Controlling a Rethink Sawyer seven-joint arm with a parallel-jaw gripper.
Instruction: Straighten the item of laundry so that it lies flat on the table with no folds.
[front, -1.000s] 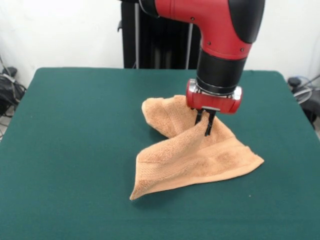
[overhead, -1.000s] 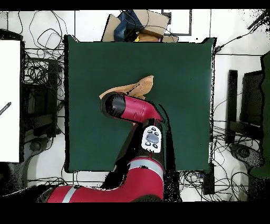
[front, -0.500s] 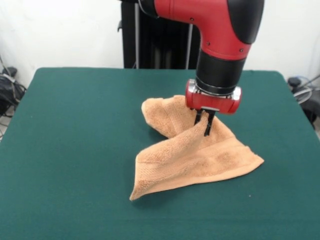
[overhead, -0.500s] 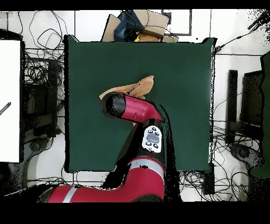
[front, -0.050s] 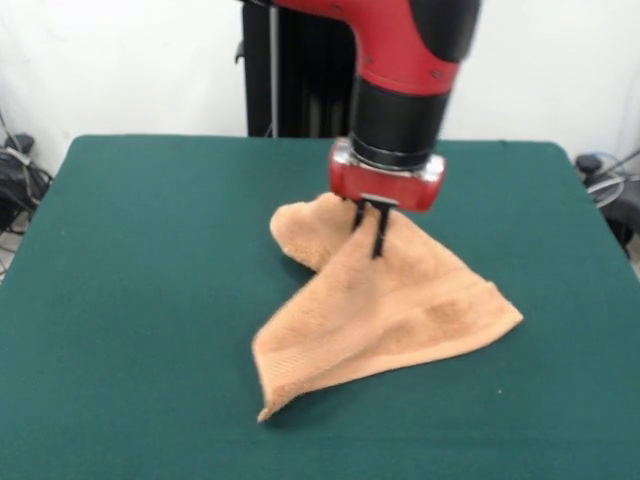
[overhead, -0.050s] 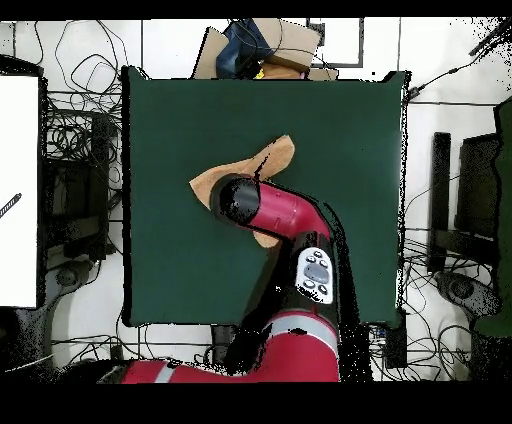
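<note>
The item of laundry (front, -0.050s: 385, 305) is a light orange-tan towel lying folded and rumpled near the middle of the dark green table (front, -0.050s: 150, 300). A fold of it is pulled up into a peak, and my gripper (front, -0.050s: 369, 231) is shut on that peak, with the cloth draping down to the table on both sides. Seen from overhead, the towel (overhead, -0.050s: 272, 160) pokes out from under the red arm, which hides the gripper. One corner of the towel points toward the table's front edge.
Cables, boxes and equipment (overhead, -0.050s: 260, 45) lie on the floor around the table. A white panel (overhead, -0.050s: 18, 190) stands at the left of the overhead view.
The gripper has moved left and a little up in the front view, dragging the held fold with it. The towel has shifted left.
</note>
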